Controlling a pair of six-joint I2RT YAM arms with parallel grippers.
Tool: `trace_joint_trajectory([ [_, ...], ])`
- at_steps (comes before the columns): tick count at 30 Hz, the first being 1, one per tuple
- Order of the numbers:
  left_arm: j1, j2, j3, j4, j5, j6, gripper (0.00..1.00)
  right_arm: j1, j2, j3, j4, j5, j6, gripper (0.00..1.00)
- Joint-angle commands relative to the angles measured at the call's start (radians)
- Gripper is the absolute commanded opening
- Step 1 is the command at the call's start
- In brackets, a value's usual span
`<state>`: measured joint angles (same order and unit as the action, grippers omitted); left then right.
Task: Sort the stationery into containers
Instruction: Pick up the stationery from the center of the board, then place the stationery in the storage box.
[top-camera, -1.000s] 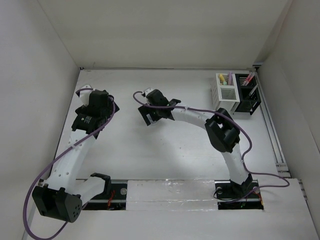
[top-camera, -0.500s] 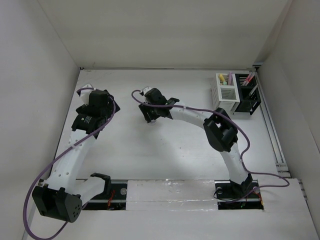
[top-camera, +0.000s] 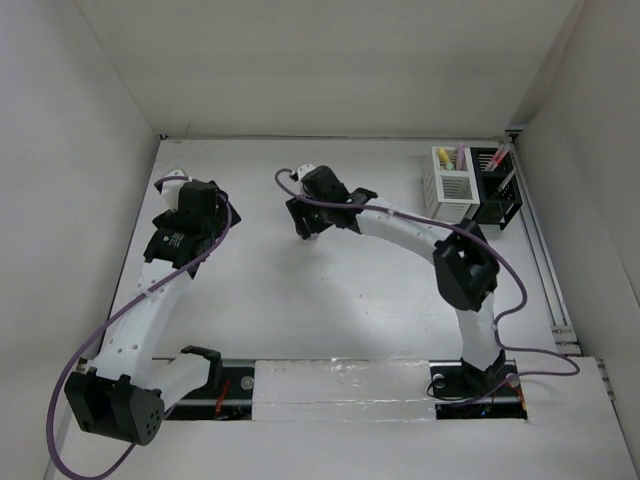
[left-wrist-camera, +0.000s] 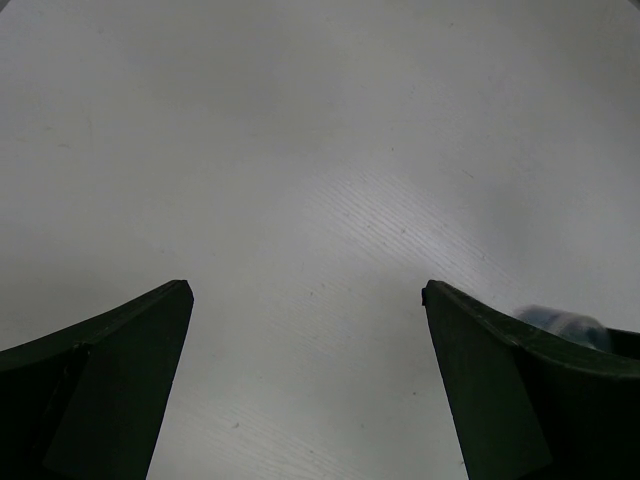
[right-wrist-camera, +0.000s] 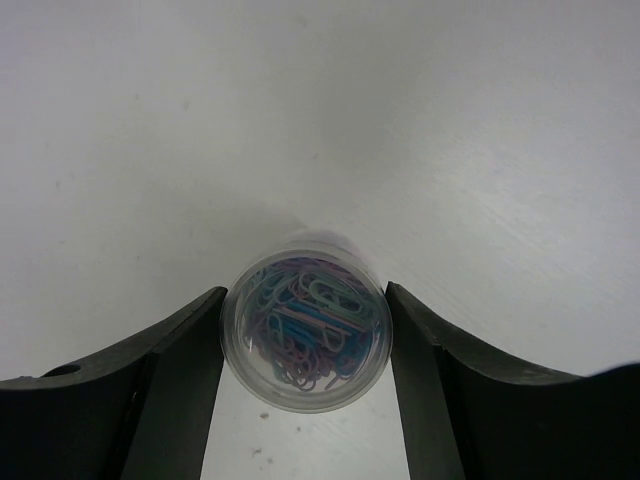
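Since a second ago, the right arm has swung a little right and its jaws have closed in.

From above, the right gripper (top-camera: 306, 226) is mid-worktop (top-camera: 300, 310). It is well apart from the white organizer (top-camera: 448, 192) and black organizer (top-camera: 498, 198) at the far right. The left gripper (top-camera: 172, 188) hangs far left.

Left wrist view: jaws wide open, holding nothing, probably just waiting.

Right wrist view: the jaws squeeze a clear round tub (right-wrist-camera: 305, 335) of paper clips on both sides, probably to carry it.

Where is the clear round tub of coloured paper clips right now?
Right wrist view: the clear round tub of coloured paper clips sits gripped between the right gripper's fingers, mid-table, well left of the white slatted organizer.
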<state>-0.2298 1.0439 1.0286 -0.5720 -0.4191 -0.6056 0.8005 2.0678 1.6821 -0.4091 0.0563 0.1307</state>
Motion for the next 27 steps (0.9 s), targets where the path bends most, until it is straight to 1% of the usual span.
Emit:
trace_joint_trajectory([
  [1, -0.005, -0.024, -0.005, 0.018, -0.001, 0.013, 1.0, -0.092, -0.215, 0.014, 0.023, 0.029, -0.014, 0.0],
  [2, -0.005, -0.033, -0.005, 0.018, -0.001, 0.013, 1.0, -0.119, -0.236, 0.014, -0.008, 0.046, -0.014, 0.0],
  [3, -0.005, -0.033, -0.005, 0.018, 0.008, 0.013, 1.0, -0.186, -0.277, 0.014, -0.025, 0.084, -0.025, 0.0],
  [5, -0.005, -0.033, -0.005, 0.027, 0.008, 0.013, 1.0, -0.272, -0.323, 0.005, -0.054, 0.12, -0.025, 0.0],
  [6, -0.005, -0.033, -0.005, 0.027, 0.023, 0.013, 1.0, -0.369, -0.346, -0.01, -0.074, 0.166, -0.025, 0.0],
  [8, -0.005, -0.042, -0.005, 0.027, 0.034, 0.023, 1.0, -0.47, -0.398, -0.031, -0.083, 0.203, -0.025, 0.0],
  [9, -0.005, -0.042, -0.005, 0.027, 0.034, 0.023, 1.0, -0.519, -0.409, -0.032, -0.115, 0.217, -0.005, 0.0],
  [10, -0.005, -0.042, -0.005, 0.027, 0.043, 0.023, 1.0, -0.603, -0.422, -0.032, -0.129, 0.217, 0.007, 0.0],
  [12, -0.005, -0.042, -0.005, 0.037, 0.043, 0.023, 1.0, -0.67, -0.477, -0.083, -0.108, 0.208, 0.029, 0.0],
  [13, -0.005, -0.042, -0.005, 0.037, 0.052, 0.023, 1.0, -0.728, -0.497, -0.111, -0.05, 0.171, 0.029, 0.0],
  [14, -0.005, -0.042, -0.005, 0.037, 0.052, 0.023, 1.0, -0.757, -0.512, -0.149, -0.031, 0.143, 0.029, 0.0],
  [17, -0.005, -0.042, -0.005, 0.037, 0.052, 0.032, 1.0, -0.817, -0.523, -0.171, -0.002, 0.07, 0.04, 0.0],
  [18, -0.005, -0.042, -0.005, 0.037, 0.052, 0.032, 1.0, -0.827, -0.514, -0.171, -0.002, 0.07, 0.04, 0.0],
  [20, -0.005, -0.042, -0.005, 0.037, 0.062, 0.032, 1.0, -0.827, -0.503, -0.182, -0.002, 0.08, 0.04, 0.0],
  [27, -0.005, -0.042, -0.005, 0.037, 0.062, 0.032, 1.0, -0.816, -0.457, -0.228, 0.038, 0.045, 0.03, 0.0],
])
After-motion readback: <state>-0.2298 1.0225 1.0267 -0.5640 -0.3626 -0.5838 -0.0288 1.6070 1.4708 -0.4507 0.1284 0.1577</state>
